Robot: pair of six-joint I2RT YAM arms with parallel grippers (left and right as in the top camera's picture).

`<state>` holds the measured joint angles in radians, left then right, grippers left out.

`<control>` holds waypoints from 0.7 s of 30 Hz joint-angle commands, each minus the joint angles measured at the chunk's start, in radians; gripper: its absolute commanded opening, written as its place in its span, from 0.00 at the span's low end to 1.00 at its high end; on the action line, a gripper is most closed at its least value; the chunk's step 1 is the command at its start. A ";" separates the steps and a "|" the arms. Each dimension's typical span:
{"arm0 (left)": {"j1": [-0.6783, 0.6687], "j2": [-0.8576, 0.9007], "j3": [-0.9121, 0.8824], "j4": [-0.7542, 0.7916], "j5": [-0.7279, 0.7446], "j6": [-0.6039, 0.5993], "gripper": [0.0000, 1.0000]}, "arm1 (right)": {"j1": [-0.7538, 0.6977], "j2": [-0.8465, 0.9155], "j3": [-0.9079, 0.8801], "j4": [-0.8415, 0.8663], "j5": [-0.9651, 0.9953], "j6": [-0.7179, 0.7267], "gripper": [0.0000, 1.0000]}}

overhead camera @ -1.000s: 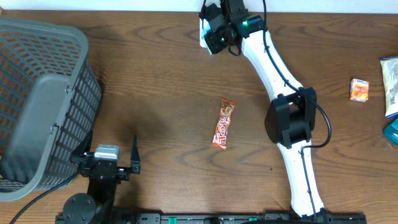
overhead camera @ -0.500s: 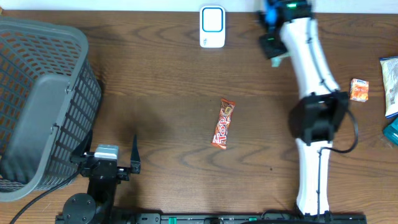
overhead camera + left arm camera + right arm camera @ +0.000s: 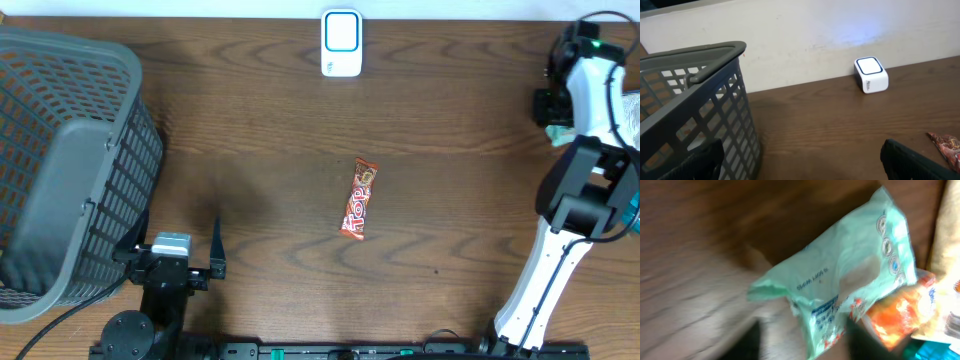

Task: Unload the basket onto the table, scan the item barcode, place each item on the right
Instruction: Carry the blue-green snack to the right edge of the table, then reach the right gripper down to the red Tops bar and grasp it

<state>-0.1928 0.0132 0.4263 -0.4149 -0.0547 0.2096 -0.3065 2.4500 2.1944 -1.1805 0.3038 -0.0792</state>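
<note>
My left jaws [image 3: 802, 162] hang wide apart with nothing between them, only bare table [image 3: 840, 120] ahead. Close on their left side stands the grey basket [image 3: 690, 115], its mesh wall just beside my left fingertip. Ahead and a little to the right, at the far edge of the table against the pale wall, sits the white scanner [image 3: 871, 75], its face lit. Just past my right fingertip lies one end of the red candy bar [image 3: 946, 145]; from overhead it lies alone in the middle of the table, well apart from both pairs of jaws.

My right jaws [image 3: 805, 342] are out at the right edge of the table, far from the scanner. They stand apart, and the lower end of a mint-green packet [image 3: 840, 280] sits between the dark fingers, with some gap on its left. The view is blurred, so I cannot tell whether either finger touches it. An orange packet [image 3: 900, 310] lies against the mint one on its right, and something teal [image 3: 935, 350] shows beyond it.
</note>
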 commanded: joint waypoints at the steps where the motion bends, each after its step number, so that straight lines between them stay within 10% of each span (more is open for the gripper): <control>1: -0.003 -0.002 0.002 0.003 0.002 -0.005 1.00 | 0.010 -0.063 0.038 -0.005 -0.066 0.057 0.99; 9: -0.003 -0.002 0.002 0.003 0.002 -0.005 1.00 | 0.116 -0.263 0.047 -0.053 -0.269 0.211 0.99; 16: -0.003 -0.002 0.002 0.003 0.002 -0.005 1.00 | 0.309 -0.328 0.043 -0.328 -0.428 0.776 0.99; 21: -0.003 -0.002 0.002 0.003 0.002 -0.005 1.00 | 0.494 -0.322 -0.040 -0.365 -0.546 0.797 0.97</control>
<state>-0.1928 0.0132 0.4263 -0.4152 -0.0547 0.2096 0.1097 2.0995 2.2055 -1.5368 -0.1371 0.5972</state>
